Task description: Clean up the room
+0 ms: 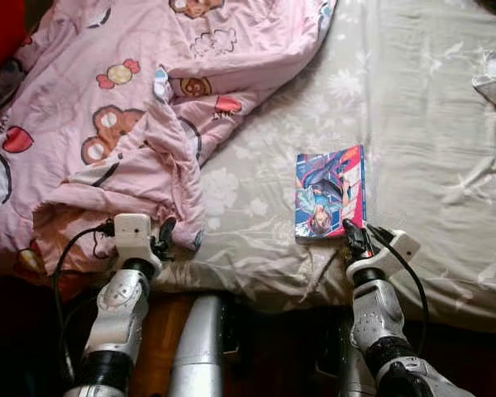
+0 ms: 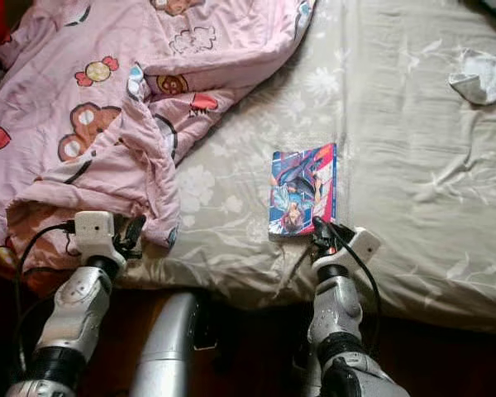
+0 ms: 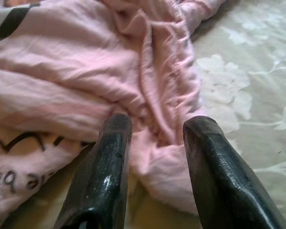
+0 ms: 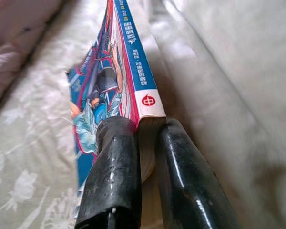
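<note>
On the bed (image 1: 413, 124), right tool (image 1: 353, 234) clamped on book (image 1: 329, 192) corner, left tool (image 3: 155, 138) parted around pink blanket (image 1: 132, 99) fold.

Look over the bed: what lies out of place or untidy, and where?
The pink blanket lies bunched on the bed's left half. A comic book lies loose mid-sheet, its near corner pinched by the right gripper. A crumpled white cloth sits far right.

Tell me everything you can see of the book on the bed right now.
The book is a slim paperback with a glossy blue, pink and red comic-style cover and a blue spine with a white foot bearing a red mark. It lies tilted on the grey flowered sheet, near the bed's front edge, apart from the pink blanket. The right gripper pinches its near corner, one finger on either side.
</note>
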